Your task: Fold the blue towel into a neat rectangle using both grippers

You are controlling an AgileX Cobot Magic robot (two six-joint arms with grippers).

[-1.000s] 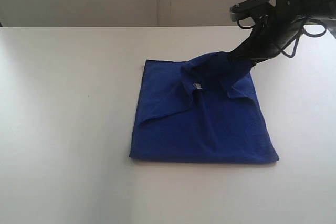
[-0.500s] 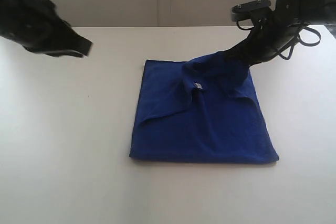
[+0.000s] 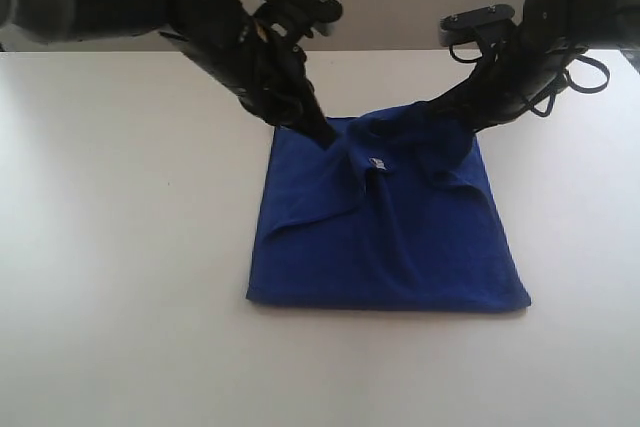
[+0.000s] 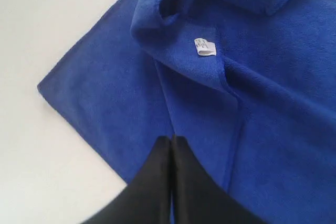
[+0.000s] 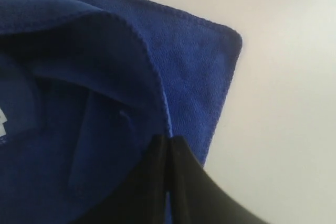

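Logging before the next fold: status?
Left gripper shut, fingers over far-left edge of royal-blue terry towel. Right gripper shut on its raised fold. Towel rumpled, unfinished. No obstruction seen.

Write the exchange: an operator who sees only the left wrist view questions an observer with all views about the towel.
Operator: Where is the right gripper?
Observer: In the exterior view the right gripper is at the far right corner of the towel, shut on a fold raised off the table.
Operator: How does the near right corner lie?
Observer: Flat on the table, with the near edge straight.
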